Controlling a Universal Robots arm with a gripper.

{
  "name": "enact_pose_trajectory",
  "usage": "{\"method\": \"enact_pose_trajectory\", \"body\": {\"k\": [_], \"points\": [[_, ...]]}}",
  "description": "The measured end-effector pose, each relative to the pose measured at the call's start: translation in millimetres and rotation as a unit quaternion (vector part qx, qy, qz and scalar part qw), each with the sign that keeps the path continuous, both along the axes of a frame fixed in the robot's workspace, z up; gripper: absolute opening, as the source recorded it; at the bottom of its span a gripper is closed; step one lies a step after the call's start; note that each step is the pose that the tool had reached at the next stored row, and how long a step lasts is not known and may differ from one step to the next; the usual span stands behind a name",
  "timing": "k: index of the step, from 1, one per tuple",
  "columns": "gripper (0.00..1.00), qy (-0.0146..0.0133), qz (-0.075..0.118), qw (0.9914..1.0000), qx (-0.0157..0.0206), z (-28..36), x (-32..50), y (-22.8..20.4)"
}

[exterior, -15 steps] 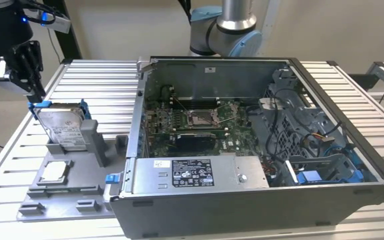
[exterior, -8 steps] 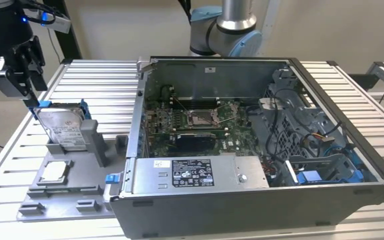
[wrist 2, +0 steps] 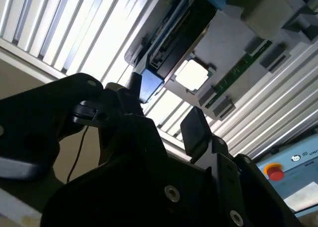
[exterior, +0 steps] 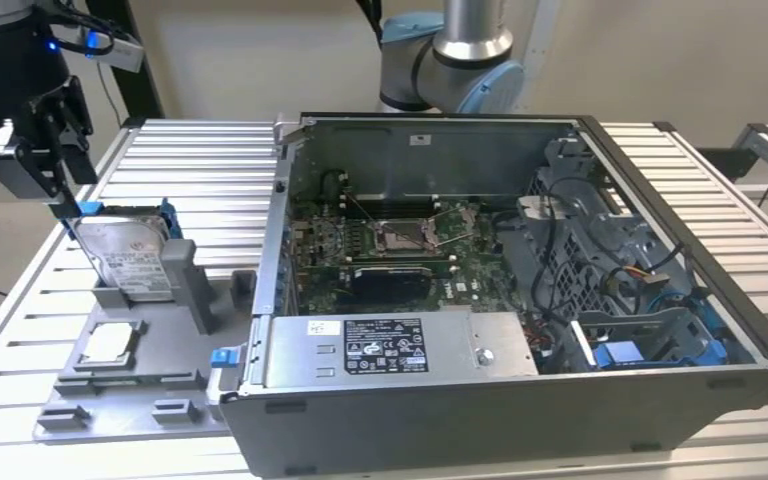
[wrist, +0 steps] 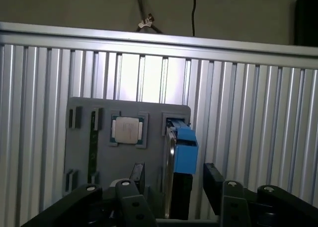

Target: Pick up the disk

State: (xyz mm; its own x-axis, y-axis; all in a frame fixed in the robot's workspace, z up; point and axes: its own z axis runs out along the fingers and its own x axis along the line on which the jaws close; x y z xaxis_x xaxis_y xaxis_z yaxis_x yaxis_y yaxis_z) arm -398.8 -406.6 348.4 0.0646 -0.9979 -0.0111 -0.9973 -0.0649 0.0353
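- So, nearest the wrist cameras, the gripper hangs released over the grey fixture. Its black fingers are spread to either side of the disk's upper edge, and a gap shows on each side, so nothing is clamped yet.
- Between those fingers is the disk. It stands on edge in a slot at the fixture's far corner, leaning slightly, with its white label facing across the fixture.
- It looks like a dense, rigid slab of metal, fairly heavy for its size. It will not flex, but its bare silver faces are smooth and probably slippery. I would treat it as sensitive to shock.
- The blue bracket that frames it is moulded plastic, thinner and more yielding than the drive. I judge a squeeze across the flat faces near the top edge safer than pulling on the blue tab alone.
- Flat in a shallow pocket of the fixture, just beside the disk's slot, lies a small square chip with a dull silver lid.
- The fixture itself is matte grey plastic with blocky posts and pockets.
- Under the fixture runs the table of ribbed aluminium slats, bright and hard.
- Beyond the fixture, the case lies open. It is grey sheet metal around a green board and a silver box with a black label.
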Motion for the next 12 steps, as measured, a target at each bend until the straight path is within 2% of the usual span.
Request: {"method": "enact_pose_trajectory", "body": {"k": [4, 6, 12], "points": [[1.0, -0.0003, 0.0, 1.0, 0.0, -7.1, -2.2, 2.3], [1.0, -0.0014, 0.0, 1.0, 0.0, -10.8, -4.9, 3.3], [1.0, -0.0089, 0.0, 0.99996, 0.0, -20.0, -8.3, 5.0]]}}
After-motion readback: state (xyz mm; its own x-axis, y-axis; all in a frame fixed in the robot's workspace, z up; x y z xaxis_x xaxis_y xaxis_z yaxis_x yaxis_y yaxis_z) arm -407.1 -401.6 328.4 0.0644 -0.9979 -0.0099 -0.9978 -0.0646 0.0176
